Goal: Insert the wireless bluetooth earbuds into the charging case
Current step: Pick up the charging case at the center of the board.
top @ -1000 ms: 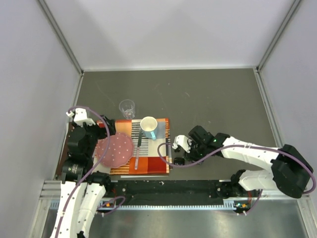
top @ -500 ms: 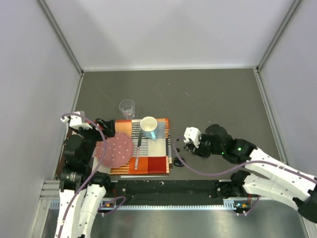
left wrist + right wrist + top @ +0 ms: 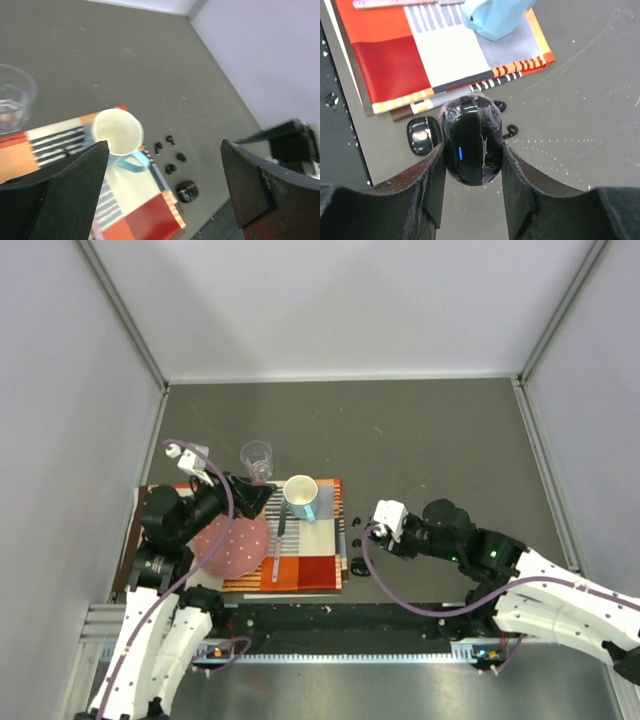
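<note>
Black charging case point(image 3: 471, 145) clamped by right fingers point(image 3: 431, 186), arm point(image 3: 520, 570) stretched leftward.

A: What was shown on the striped placemat point(image 3: 310, 565)?
B: A light blue mug point(image 3: 300, 494) was set at its far edge, a utensil point(image 3: 278, 550) was laid beside a pink dotted plate point(image 3: 235, 548).
A: And beyond it?
B: A clear glass point(image 3: 256, 457) was stood on the grey table point(image 3: 430, 440).

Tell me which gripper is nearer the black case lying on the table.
Right. The right gripper hangs just beside the black case; the left gripper sits beyond the mug.
</note>
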Available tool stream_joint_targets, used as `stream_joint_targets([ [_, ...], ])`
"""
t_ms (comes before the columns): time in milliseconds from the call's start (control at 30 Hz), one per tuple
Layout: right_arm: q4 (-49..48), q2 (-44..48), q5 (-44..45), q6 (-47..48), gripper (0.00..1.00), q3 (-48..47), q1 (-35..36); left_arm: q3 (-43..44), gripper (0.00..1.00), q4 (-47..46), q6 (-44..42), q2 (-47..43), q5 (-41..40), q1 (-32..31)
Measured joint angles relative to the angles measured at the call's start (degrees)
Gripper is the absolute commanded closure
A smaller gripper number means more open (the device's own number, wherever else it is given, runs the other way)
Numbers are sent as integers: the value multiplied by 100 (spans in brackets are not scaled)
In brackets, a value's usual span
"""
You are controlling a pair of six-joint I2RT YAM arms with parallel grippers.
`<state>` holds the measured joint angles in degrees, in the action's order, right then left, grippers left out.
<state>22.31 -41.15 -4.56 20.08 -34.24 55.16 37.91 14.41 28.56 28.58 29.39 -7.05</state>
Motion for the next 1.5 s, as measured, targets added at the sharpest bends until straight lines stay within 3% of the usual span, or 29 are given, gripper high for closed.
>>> stream_joint_targets([
  [133, -533, -310, 179, -76, 100, 9, 142, 26, 2, -184, 98, 264, -13, -887],
  [333, -1333, -455, 562, -219, 100, 90, 420, 284, 2, -304, 155, 1187, -868, -3040],
  [567, -1902, -356, 815, -280, 100, 284, 702, 437, 3, -457, 352, 2391, -1700, -4188],
  [767, -2122, -358, 970, -339, 100, 286, 817, 605, 10, -774, 527, 2898, -2076, -4636],
  [967, -2177, -361, 1078, -367, 100, 286, 861, 605, 26, -1259, 737, 3075, -2197, -4712],
  [1233, -2234, -358, 1145, -382, 100, 286, 861, 605, 28, -1368, 809, 3316, -2166, -4789],
  [1300, -2240, -350, 1172, -380, 100, 286, 866, 605, 35, -1375, 820, 3322, -2153, -4789],
  [1367, -2251, -350, 1200, -380, 100, 286, 872, 608, 51, -1405, 831, 3322, -2140, -4789],
  [1467, -2260, -350, 1209, -380, 100, 286, 881, 614, 64, -1410, 852, 3331, -2105, -4789],
  [1500, -2260, -350, 1213, -378, 100, 286, 881, 623, 77, -1423, 857, 3344, -2081, -4789],
])
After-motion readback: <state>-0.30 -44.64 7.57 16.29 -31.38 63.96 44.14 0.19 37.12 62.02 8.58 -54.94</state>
